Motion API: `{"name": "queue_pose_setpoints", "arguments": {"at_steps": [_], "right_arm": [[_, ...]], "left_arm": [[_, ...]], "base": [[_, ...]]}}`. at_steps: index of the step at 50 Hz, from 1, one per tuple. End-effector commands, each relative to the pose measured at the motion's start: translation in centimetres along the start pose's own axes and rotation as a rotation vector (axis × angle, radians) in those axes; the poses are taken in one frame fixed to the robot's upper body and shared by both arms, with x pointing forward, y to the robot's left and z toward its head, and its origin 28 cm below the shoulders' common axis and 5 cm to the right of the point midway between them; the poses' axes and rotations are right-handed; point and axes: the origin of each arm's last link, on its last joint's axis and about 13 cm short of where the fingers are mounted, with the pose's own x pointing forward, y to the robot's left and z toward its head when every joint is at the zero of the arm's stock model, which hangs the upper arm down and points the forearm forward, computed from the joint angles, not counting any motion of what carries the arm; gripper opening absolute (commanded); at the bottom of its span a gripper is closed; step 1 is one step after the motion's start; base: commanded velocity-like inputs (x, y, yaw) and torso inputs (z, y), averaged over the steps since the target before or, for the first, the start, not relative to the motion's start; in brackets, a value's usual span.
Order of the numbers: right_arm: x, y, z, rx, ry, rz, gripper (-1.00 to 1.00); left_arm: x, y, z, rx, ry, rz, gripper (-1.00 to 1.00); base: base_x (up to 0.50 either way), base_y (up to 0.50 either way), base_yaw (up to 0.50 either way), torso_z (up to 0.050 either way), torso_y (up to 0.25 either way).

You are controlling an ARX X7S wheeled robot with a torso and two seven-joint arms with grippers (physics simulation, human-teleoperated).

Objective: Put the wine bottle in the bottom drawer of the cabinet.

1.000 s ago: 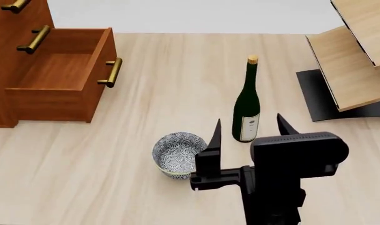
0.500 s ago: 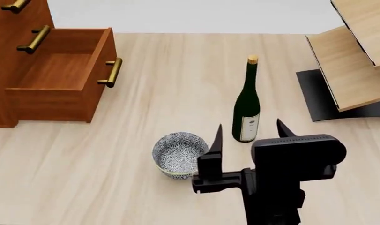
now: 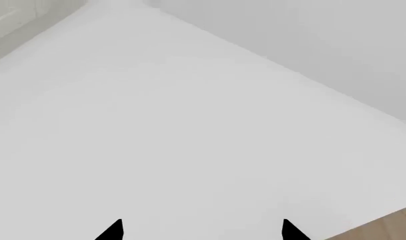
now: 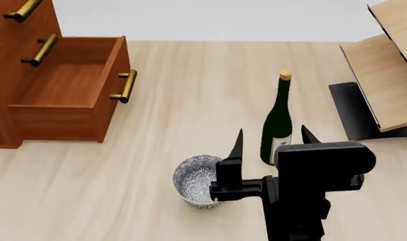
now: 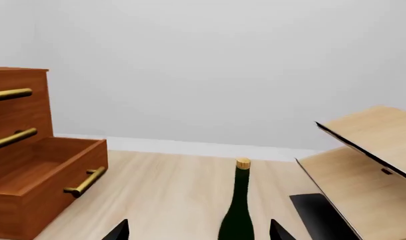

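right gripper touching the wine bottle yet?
Cannot tell. In the head view the open right gripper brackets the wine bottle's base, but the camera housing hides it. The right wrist view shows it between the fingertips, contact unclear.

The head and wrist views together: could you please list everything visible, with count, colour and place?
wine bottle: one, dark green with tan cork, upright on the table right of centre.
bowl: one, blue-white patterned, near the robot, left of the bottle.
cabinet: one, reddish-brown with brass handles, far left.
bottom drawer: one, reddish-brown, pulled open, nothing visible inside.
rack: one, light wood on a black base, far right.
right gripper: black, open, fingers either side of the bottle's lower body.
left gripper: black tips apart, facing a white surface.
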Motion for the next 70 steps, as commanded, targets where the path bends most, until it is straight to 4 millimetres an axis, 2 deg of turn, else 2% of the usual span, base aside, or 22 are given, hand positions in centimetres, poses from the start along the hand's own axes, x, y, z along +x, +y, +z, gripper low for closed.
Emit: {"name": "queue_pose_setpoints", "arguments": {"at_steps": [1,6,11,21,39,45,47,55,70], "right_arm": [[0.2,0.1,0.1,0.009,0.001,-0.001,1.00],[0.3,0.0,-0.1,0.007,0.007,-0.007,1.00],[0.3,0.0,-0.1,0.003,0.009,-0.005,1.00],[0.3,0.1,-0.3,-0.004,0.015,-0.005,1.00],[0.2,-0.1,0.0,0.011,0.012,-0.012,1.00],[0.2,-0.1,-0.1,0.014,0.019,-0.014,1.00],[0.2,-0.1,-0.1,0.016,0.021,-0.005,1.00],[0.3,0.0,0.1,0.031,0.024,-0.005,1.00],[0.6,0.0,-0.1,0.017,0.018,-0.012,1.00]], "left_arm": [[-1.8,-2.9,3.6,0.007,0.034,-0.024,1.00],[-1.5,-2.3,2.8,0.029,0.039,-0.006,1.00],[-1.9,-2.9,3.0,0.028,0.013,-0.034,1.00],[-1.4,-2.3,2.5,0.024,0.016,-0.035,1.00],[-0.3,-1.2,0.0,0.030,0.024,-0.032,1.00],[-0.4,-1.3,0.0,0.030,0.024,-0.035,1.00],[-0.2,-1.0,-0.5,0.031,0.027,-0.035,1.00],[-0.3,-1.2,0.0,0.030,0.025,-0.037,1.00],[0.1,-0.7,-0.6,0.035,0.028,-0.036,1.00]], "base": [[0.24,0.16,0.00,0.000,0.000],[0.24,0.16,0.00,0.000,0.000],[0.24,0.17,0.00,0.000,0.000],[0.24,0.18,0.00,0.000,0.000],[0.24,0.18,0.00,0.000,0.000],[0.24,0.18,0.00,0.000,0.000],[0.24,0.17,0.00,0.000,0.000],[0.25,0.09,0.00,0.000,0.000],[0.26,0.08,0.00,0.000,0.000]]}}
